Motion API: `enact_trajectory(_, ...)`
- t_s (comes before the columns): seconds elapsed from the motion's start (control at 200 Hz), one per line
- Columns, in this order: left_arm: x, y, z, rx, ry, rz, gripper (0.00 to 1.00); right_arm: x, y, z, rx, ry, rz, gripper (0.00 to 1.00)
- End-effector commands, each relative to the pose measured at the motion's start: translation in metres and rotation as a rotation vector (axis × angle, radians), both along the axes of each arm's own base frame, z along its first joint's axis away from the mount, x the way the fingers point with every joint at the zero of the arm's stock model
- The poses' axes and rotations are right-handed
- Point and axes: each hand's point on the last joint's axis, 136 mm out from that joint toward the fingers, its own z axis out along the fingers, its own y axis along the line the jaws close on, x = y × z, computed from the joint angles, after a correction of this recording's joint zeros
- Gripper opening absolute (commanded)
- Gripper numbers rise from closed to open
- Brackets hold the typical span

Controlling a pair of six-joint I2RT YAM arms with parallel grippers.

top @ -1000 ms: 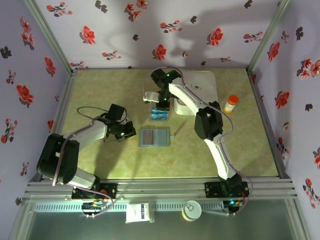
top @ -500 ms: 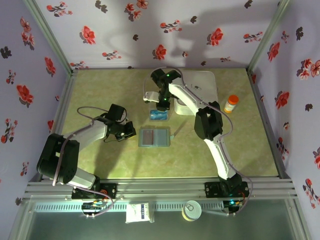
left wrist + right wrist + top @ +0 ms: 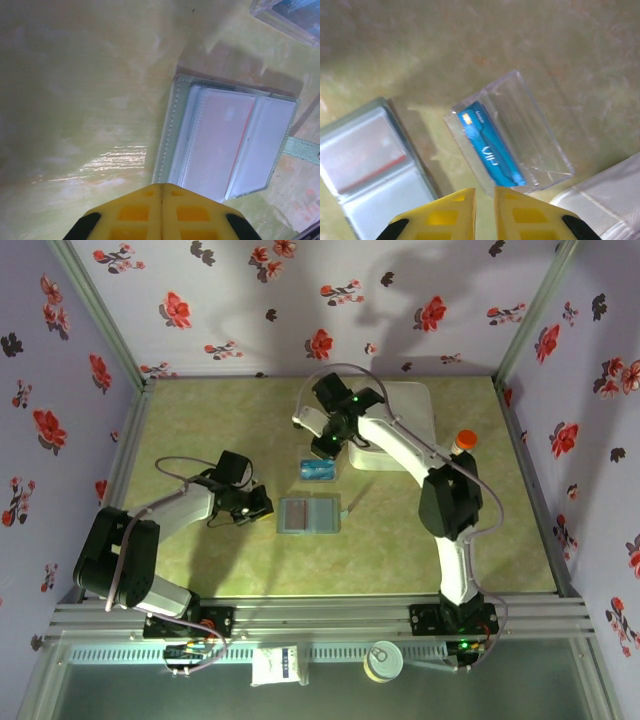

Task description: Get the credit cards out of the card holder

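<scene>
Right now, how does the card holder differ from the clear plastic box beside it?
The card holder is opaque grey-blue; the clear plastic box is see-through. The card holder lies open flat, showing two slot panels with a thin red edge; the box holds blue cards. The card holder looks wider than the box. Both are rectangular and rest on the table, apart from each other.
</scene>
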Motion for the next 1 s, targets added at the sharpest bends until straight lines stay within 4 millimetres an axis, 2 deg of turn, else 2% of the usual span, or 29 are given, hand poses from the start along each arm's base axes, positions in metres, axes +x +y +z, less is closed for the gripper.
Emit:
enact_trajectory(0.0, -0.004, -0.002, 0.000, -0.031, 0.011, 0.004, 0.06, -0.005, 0.023, 0.016, 0.167, 0.025, -0.176, 0.18)
enact_trajectory(0.165, -0.011, -0.006, -0.006, -0.038, 0.027, -0.009, 0.06, -0.018, 0.029, 0.012, 0.281, 0.090, -0.394, 0.17)
enact_trajectory(0.34, -0.019, -0.014, -0.015, -0.031, 0.050, -0.035, 0.06, -0.042, 0.034, 0.003, 0.371, 0.151, -0.496, 0.16)
enact_trajectory(0.63, -0.030, -0.021, -0.029, -0.016, 0.083, -0.051, 0.06, -0.064, 0.022, -0.015, 0.361, 0.203, -0.565, 0.16)
enact_trajectory(0.725, -0.033, -0.023, -0.032, -0.017, 0.085, -0.051, 0.06, -0.070, 0.020, -0.015, 0.358, 0.209, -0.565, 0.16)
enact_trajectory(0.995, -0.029, -0.027, -0.021, -0.033, 0.054, -0.038, 0.06, -0.087, 0.013, -0.025, 0.379, 0.243, -0.611, 0.16)
